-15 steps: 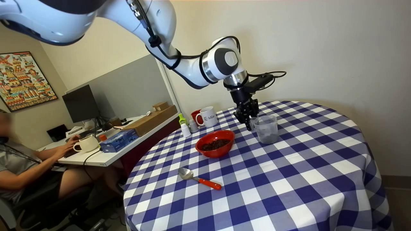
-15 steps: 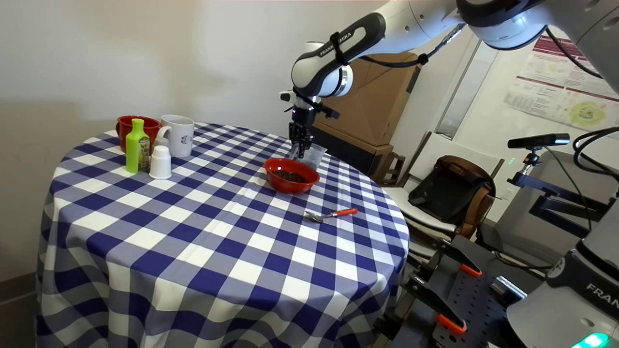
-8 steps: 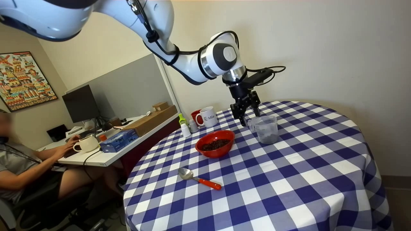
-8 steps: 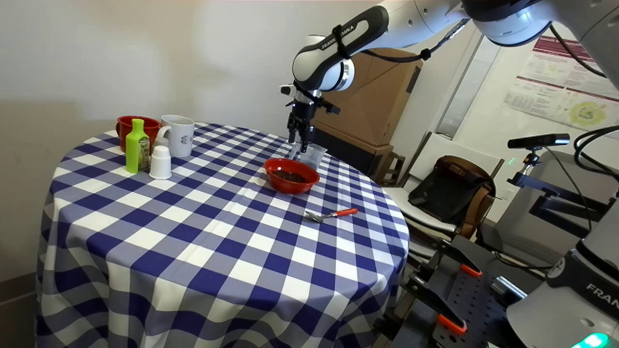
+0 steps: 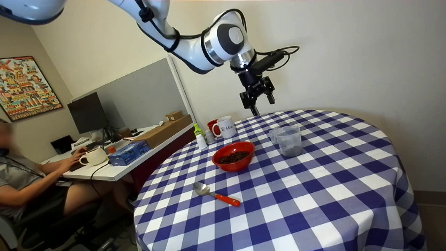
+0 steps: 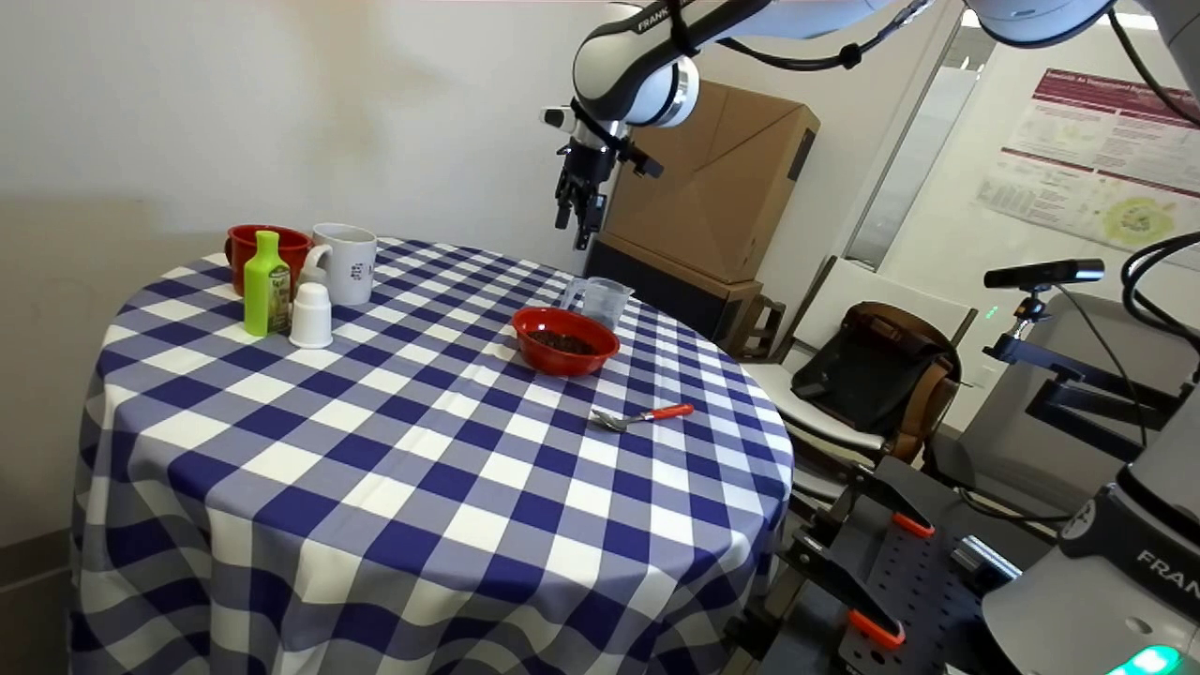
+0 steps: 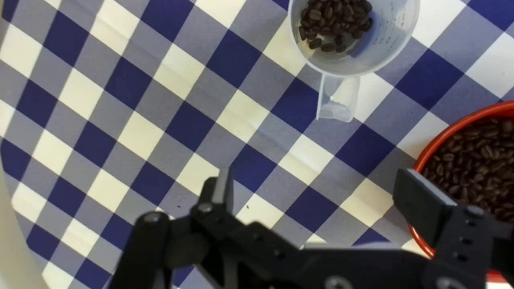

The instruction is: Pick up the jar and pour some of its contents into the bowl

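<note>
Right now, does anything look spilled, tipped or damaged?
Only tiny dark specks on the tablecloth, left of the bowl in the wrist view; they interrupt its checks but are too small to identify. The jar and bowl stand upright, beans inside both.

A white-and-dark-grey robot arm (image 5: 193,52) slants down from the upper left in an exterior view, a black cable (image 5: 191,36) strapped along it and arching over the smooth, rounded wrist (image 5: 226,42). Beneath a shiny silver collar (image 5: 243,59), the black two-fingered gripper (image 5: 263,107) hangs in midair at a tilt, pointing downward in both exterior views. In the wrist view, its blocky black fingers (image 7: 419,204) stand wide apart, inner faces turned toward each other. A green light (image 6: 1151,659) glows on the white, rounded robot base (image 6: 1078,609) at the lower right of an exterior view.
</note>
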Tool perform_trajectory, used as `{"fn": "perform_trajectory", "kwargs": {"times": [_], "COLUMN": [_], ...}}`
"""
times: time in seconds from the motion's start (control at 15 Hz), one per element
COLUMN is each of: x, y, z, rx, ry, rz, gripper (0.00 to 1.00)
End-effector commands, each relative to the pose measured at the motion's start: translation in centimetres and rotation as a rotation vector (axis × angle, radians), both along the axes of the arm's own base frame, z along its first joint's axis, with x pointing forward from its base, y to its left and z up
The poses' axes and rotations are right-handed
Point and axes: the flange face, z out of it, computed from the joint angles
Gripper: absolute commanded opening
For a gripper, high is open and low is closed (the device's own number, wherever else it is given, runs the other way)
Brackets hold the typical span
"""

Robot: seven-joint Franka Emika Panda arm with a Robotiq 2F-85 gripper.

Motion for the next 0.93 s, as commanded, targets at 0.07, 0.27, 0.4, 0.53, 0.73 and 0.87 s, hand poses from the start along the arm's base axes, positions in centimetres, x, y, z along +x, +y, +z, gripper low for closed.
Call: {"fn": "perform_trajectory", "kwargs": {"times": [0.07, 0.27, 0.4, 0.53, 0.73, 0.87], "x": [-1.7, -3.0, -3.8, -4.2, -4.9, -5.9], "y": [4.0, 8.3, 10.8, 11.6, 10.1, 8.4], "z": [3.8, 6.3, 8.3, 10.7, 13.7, 15.1], "rx": [-0.049, -0.06, -0.055, -0.03, -0.01, 0.004], "ry": [-0.012, -0.008, 0.008, 0.029, 0.046, 0.054], "rz": [-0.246, -0.417, -0.528, -0.641, -0.804, -0.909], "gripper": [1.0, 1.0, 1.0, 1.0, 1.0, 1.0]}}
